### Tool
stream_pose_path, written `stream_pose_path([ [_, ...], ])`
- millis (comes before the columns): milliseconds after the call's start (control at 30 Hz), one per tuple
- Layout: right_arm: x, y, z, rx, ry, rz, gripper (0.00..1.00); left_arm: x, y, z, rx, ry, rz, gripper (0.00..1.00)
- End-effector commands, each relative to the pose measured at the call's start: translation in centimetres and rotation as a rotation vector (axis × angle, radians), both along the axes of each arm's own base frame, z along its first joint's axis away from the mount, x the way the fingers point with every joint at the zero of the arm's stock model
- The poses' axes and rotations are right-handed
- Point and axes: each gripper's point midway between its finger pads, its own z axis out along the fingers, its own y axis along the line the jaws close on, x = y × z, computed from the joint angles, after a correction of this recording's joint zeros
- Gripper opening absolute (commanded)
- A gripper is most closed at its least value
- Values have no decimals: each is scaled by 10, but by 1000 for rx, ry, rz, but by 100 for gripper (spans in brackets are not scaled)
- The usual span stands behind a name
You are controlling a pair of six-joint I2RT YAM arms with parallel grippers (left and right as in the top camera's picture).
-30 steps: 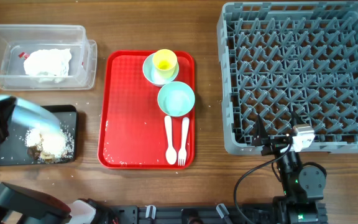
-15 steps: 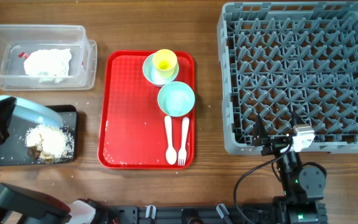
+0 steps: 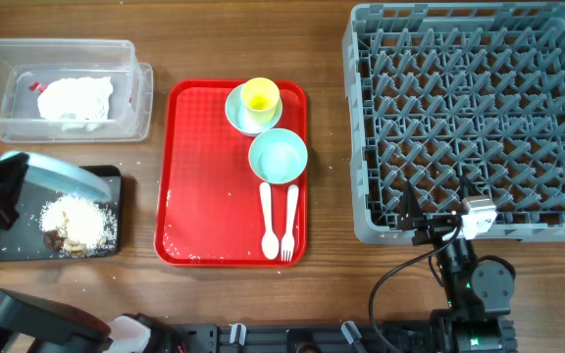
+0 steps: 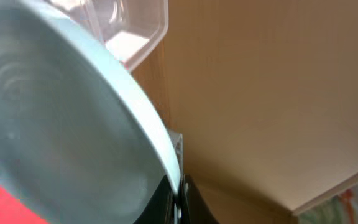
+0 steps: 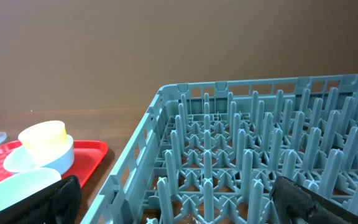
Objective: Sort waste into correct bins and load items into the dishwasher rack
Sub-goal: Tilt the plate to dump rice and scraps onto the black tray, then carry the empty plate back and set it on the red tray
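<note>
My left gripper (image 3: 15, 186) is shut on the rim of the round pale blue plate (image 3: 59, 176), holding it tilted over the black tray (image 3: 113, 176). Brownish food scraps with pale crumbs (image 3: 75, 226) lie in that tray. In the left wrist view the plate (image 4: 55, 124) fills the left side, with the gripper (image 4: 179, 198) pinching its edge. The clear box (image 3: 135, 108) holds the white napkin (image 3: 75, 98) and a red-and-white wrapper (image 3: 37, 86). My right gripper (image 5: 182, 205) stands open at the front edge of the grey dishwasher rack (image 3: 469, 118), holding nothing.
The red serving tray (image 3: 199, 176) carries a yellow cup (image 3: 260, 95) inside a whitish bowl (image 3: 240, 113), a pale blue bowl (image 3: 279, 156), a white spoon (image 3: 268, 221) and a fork (image 3: 289, 221). Pale crumbs dot the tray's lower left.
The plate has risen slightly and turned above the scrap pile, which now lies more exposed in the black tray. The right arm has not moved.
</note>
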Motion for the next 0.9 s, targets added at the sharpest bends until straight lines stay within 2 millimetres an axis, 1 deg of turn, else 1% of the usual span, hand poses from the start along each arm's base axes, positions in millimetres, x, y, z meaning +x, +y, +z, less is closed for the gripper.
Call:
stream_pose_path([
  [0,0,3,1,13,-4,16,100,-3,-10,14,7,-66,-34,4],
  [100,0,3,1,13,-4,16,100,-11,-26,18,28,-85,-81,4],
  [200,0,3,1,13,-4,16,100,-21,-44,22,10,-80,-115,4],
  [300,0,3,1,13,-4,16,100,-29,-63,29,61,-109,-180,4],
  [333,0,3,1,13,-4,16,100,-30,-69,28,78,-102,-203,4],
  [433,0,3,1,13,-4,16,100,-35,-93,22,84,-29,-294,4],
  [600,0,3,1,13,-4,16,100,-24,-142,22,133,-59,-500,4],
  [700,0,3,1,13,-4,16,100,-17,-180,18,178,-92,-669,4],
  [733,0,3,1,13,-4,16,100,-16,-187,18,175,-90,-692,4],
  [767,0,3,1,13,-4,16,100,-14,-198,17,172,-83,-728,4],
  [833,0,3,1,13,-4,16,100,-9,-214,8,199,-38,-785,4],
  [867,0,3,1,13,-4,16,100,-6,-218,1,221,8,-793,4],
])
